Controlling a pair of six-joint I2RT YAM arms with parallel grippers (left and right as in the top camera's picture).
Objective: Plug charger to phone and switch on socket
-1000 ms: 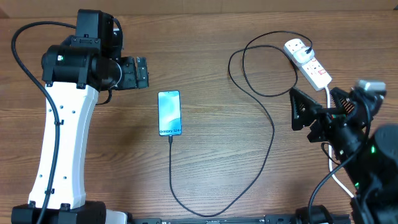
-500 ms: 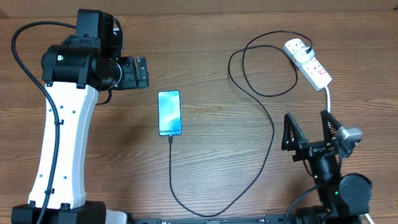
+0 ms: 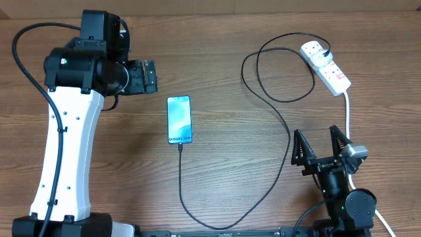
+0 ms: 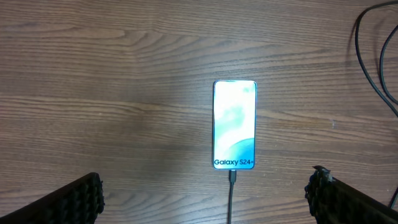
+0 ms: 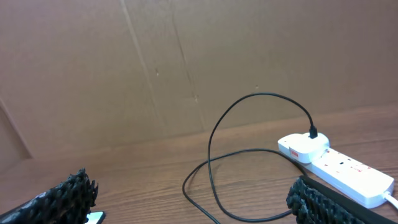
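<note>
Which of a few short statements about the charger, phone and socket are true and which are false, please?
1. The charger connects to the phone's lower end. True.
2. The phone's screen is dark. False: it glows light blue.
3. The charger is plugged into the socket. True.
4. The right gripper is shut on the socket. False: it is open, empty and apart from it.

Robotics test bench, lab-like — wood-grain table (image 3: 223, 59) against a plain cardboard wall (image 5: 186, 62).

The right gripper (image 3: 314, 130) has drawn well back from the socket (image 3: 327, 66).
</note>
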